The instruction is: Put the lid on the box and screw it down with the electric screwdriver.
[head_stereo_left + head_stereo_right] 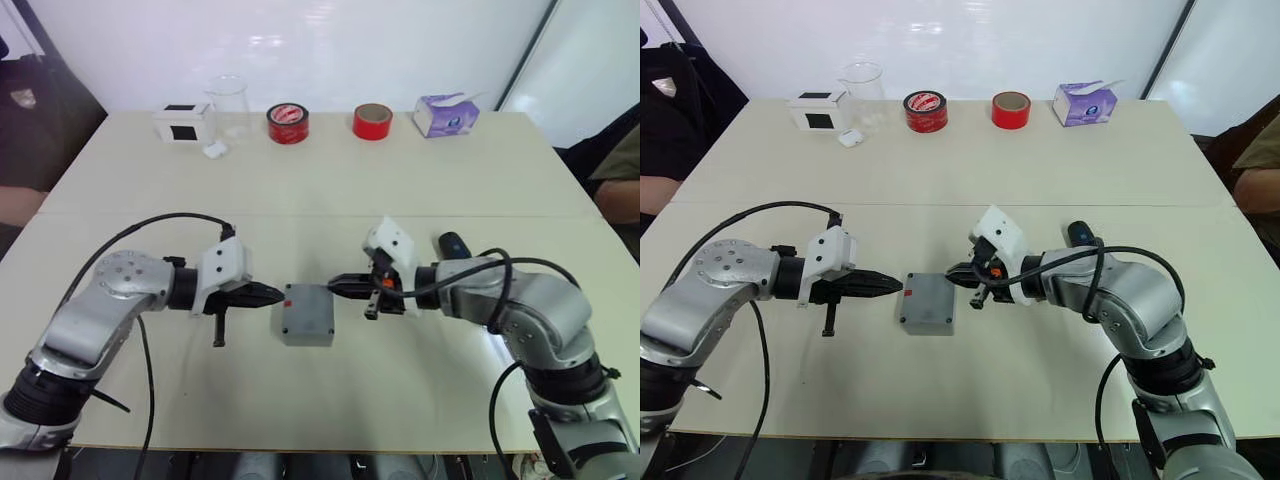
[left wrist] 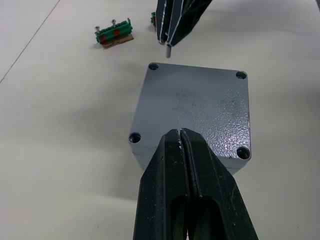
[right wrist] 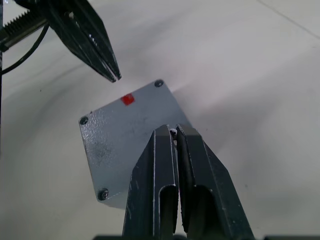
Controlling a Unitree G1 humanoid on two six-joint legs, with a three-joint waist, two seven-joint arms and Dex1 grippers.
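The box (image 1: 307,314) sits toward the table's (image 1: 400,190) near edge, lid (image 2: 195,107) on top. The left gripper (image 1: 281,294) and right gripper (image 1: 331,287) flank it, both clenched; a small screw (image 2: 168,51) shows at the right one's tip. Along the far edge stand a white box (image 1: 183,123), an empty clear beaker (image 1: 229,106), two red tape rolls (image 1: 288,124) and a tissue pack (image 1: 446,115).

Electric screwdriver (image 1: 452,243) mostly hidden behind right arm; box interior covered.
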